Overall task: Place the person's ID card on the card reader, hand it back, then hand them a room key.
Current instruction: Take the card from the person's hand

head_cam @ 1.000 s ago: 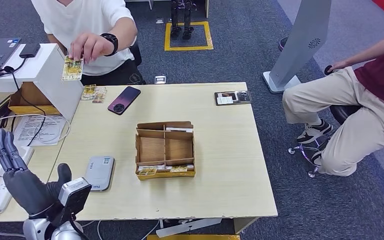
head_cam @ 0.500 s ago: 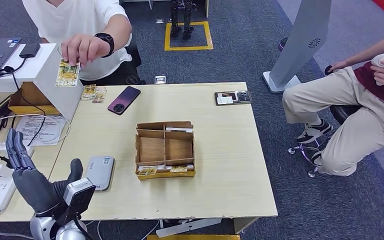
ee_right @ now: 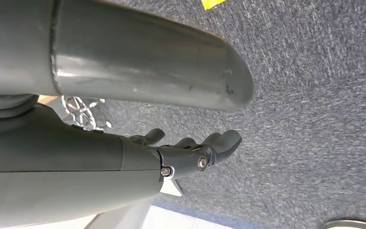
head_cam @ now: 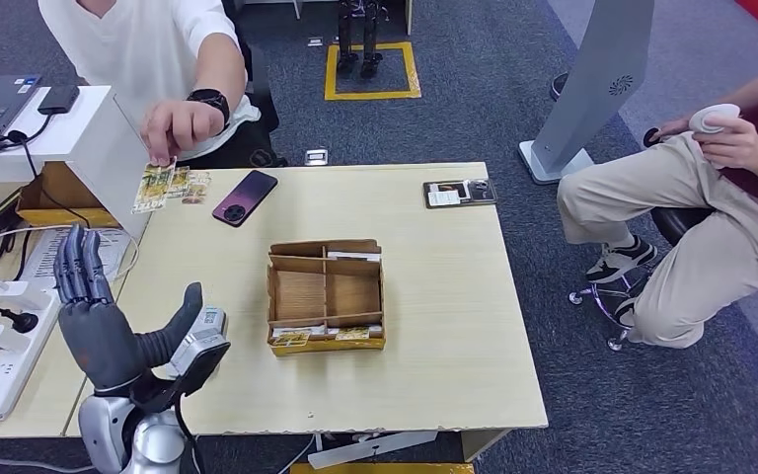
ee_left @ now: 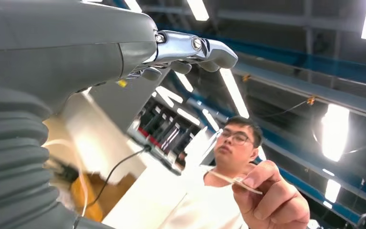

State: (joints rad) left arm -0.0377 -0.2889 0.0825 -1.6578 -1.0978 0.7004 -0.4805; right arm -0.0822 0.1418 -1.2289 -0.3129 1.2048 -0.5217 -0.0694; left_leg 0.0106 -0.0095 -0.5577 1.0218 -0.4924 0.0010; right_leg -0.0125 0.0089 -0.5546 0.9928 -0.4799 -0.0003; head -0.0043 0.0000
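A pale wooden table [head_cam: 434, 296] is set on dark grey carpet [head_cam: 513, 109]; long ceiling lights [ee_left: 236, 93] are seen overhead.

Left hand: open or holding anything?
Open. The left hand is raised with fingers spread, holding nothing; the person's hand holds the card.

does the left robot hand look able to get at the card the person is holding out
Probably yes. The left robot hand is raised, fingers apart and holding nothing, and the card hangs from the person's hand beyond it, with nothing between them.
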